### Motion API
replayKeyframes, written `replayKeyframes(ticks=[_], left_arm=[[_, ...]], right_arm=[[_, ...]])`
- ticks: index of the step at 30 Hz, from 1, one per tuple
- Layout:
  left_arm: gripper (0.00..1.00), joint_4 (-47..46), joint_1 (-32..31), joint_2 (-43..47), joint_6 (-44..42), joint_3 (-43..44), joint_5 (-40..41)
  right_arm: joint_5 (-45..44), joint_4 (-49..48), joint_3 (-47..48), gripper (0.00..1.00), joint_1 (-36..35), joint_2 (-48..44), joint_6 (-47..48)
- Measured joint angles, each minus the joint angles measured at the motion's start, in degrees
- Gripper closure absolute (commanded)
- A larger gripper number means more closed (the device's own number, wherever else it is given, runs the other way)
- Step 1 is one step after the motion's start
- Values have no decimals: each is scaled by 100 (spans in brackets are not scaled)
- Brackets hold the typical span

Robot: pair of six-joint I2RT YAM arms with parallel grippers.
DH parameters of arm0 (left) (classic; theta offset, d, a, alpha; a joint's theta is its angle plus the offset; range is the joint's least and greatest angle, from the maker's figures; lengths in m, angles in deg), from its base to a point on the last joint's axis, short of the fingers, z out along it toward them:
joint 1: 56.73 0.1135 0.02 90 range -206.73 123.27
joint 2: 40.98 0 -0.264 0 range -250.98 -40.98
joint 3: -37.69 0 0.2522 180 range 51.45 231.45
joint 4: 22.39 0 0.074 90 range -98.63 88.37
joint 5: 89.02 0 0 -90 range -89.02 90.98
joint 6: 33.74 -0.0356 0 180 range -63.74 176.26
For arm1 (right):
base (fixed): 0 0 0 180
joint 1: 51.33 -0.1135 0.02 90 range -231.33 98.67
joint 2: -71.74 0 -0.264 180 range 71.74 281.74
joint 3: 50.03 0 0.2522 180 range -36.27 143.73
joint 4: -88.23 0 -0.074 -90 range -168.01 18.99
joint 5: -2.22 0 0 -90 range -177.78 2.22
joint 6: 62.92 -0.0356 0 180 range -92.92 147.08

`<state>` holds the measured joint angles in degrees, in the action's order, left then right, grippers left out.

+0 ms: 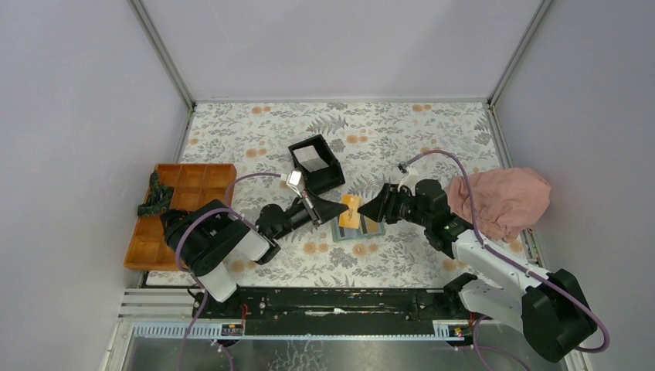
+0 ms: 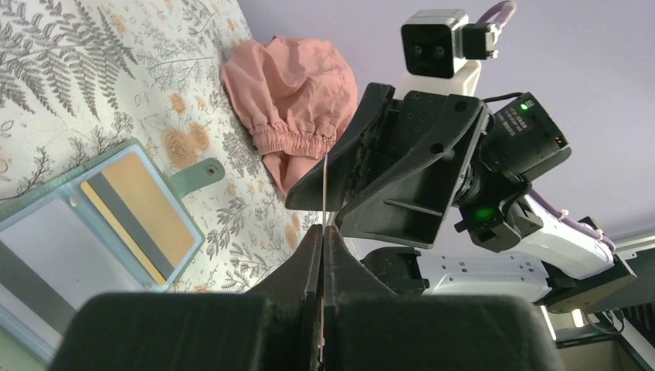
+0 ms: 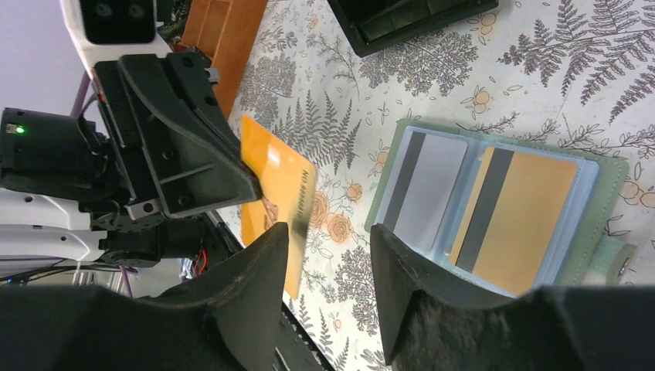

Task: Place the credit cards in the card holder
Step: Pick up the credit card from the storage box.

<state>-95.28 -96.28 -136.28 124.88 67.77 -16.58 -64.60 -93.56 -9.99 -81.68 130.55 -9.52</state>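
The green card holder (image 1: 347,234) lies open on the flowered table, with a grey card (image 3: 429,193) and a gold card (image 3: 525,220) in its pockets; it also shows in the right wrist view (image 3: 610,209) and the left wrist view (image 2: 202,174). My left gripper (image 1: 338,207) is shut on an orange credit card (image 1: 351,210) and holds it on edge above the holder. The card shows edge-on in the left wrist view (image 2: 325,185). My right gripper (image 3: 328,236) is open, facing the left one, and the card's free edge (image 3: 270,185) sits just inside its jaws, beside one finger (image 3: 255,278).
A black open-top box (image 1: 317,162) with a white card inside stands behind the left gripper. An orange compartment tray (image 1: 181,209) lies at the left edge. A pink cloth (image 1: 502,199) lies at the right by the right arm.
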Motion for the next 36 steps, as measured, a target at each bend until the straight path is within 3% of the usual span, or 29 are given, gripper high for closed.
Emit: replayKeyframes(ticks=[12, 15, 18, 20, 24, 27, 31, 36], left_arm=[[100, -13, -107, -391, 190, 308, 254], [100, -13, -131, -463, 245, 350, 319], [100, -13, -133, -507, 273, 352, 385], [100, -17, -129, -540, 297, 352, 446], [67, -39, -129, -551, 319, 330, 562], [36, -52, -129, -551, 328, 229, 658], [25, -87, -96, -549, 350, 76, 758], [24, -87, -11, -518, 313, -131, 822]], right_arm=[[221, -925, -223, 63, 0, 470, -391], [328, -1145, -251, 77, 0, 553, -490], [387, -1414, -299, 99, 15, 621, -654], [444, -1541, -317, 100, 42, 645, -734], [501, -1674, -330, 100, 59, 699, -876], [542, -1655, -326, 100, 39, 678, -857], [538, -1373, -291, 100, 42, 597, -745], [452, -756, -81, 100, 42, 435, -483]])
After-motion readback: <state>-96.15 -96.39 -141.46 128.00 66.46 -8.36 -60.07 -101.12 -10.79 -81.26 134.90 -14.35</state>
